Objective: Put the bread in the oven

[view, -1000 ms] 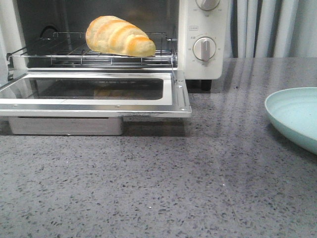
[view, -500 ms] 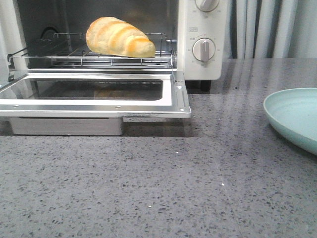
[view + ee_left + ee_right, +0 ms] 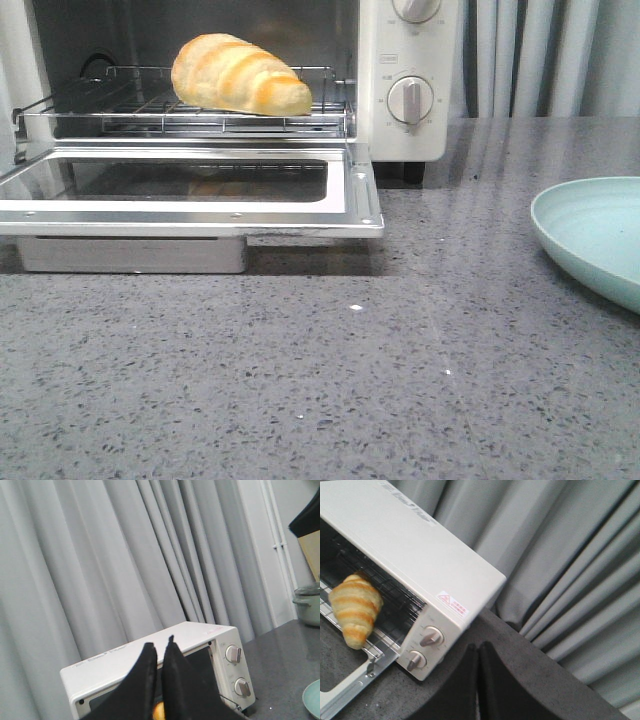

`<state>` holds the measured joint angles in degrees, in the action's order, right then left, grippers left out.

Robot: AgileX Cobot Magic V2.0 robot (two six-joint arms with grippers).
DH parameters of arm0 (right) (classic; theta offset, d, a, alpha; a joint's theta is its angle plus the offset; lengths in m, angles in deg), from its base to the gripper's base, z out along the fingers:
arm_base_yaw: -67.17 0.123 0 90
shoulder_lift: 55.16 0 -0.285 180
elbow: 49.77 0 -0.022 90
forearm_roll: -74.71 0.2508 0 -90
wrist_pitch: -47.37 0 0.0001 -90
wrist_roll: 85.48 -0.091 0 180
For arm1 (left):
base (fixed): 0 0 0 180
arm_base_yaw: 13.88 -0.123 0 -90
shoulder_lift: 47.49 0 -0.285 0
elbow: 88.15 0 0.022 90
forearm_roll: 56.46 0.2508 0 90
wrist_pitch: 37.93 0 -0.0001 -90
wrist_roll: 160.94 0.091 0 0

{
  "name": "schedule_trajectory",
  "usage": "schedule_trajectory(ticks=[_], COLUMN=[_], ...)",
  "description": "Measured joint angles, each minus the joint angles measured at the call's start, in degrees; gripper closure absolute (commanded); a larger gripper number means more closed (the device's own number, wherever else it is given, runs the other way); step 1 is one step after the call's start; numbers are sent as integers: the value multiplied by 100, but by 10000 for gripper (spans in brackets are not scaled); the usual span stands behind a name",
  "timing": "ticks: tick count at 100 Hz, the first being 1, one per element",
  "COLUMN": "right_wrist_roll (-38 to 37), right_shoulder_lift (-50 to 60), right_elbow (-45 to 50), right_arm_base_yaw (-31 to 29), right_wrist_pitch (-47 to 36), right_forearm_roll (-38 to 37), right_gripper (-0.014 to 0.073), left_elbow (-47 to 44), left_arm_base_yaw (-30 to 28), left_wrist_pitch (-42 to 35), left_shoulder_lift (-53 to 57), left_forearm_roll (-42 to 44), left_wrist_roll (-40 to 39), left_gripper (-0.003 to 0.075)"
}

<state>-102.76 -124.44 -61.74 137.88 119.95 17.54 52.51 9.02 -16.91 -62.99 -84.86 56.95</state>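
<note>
The grey speckled countertop is being occupied by the white toaster oven, whose glass door is being held folded down flat. A pale green plate is being kept well apart, at the right. The bread is being supported on the wire rack inside the oven. The left gripper and the right gripper are both being held clenched, empty.

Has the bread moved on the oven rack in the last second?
No. The bread keeps its place on the wire rack, left of the knobs.
</note>
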Motion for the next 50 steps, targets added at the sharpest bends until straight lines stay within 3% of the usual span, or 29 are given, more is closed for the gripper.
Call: schedule_trajectory(ticks=[24,50], right_wrist_roll=[-714,-952], right_shoulder_lift=[1134,1708], right_elbow=[1323,1842], right_arm_base_yaw=[0,0], right_wrist_pitch=[0,0], right_forearm_roll=[-427,-735], right_gripper=[646,643], left_elbow=[0,-221], left_arm_base_yaw=[-382,-655], left_wrist_pitch=[130,221], left_shoulder_lift=[0,0], left_forearm_roll=[235,159], left_wrist_roll=[-308,-342], left_gripper=[740,740])
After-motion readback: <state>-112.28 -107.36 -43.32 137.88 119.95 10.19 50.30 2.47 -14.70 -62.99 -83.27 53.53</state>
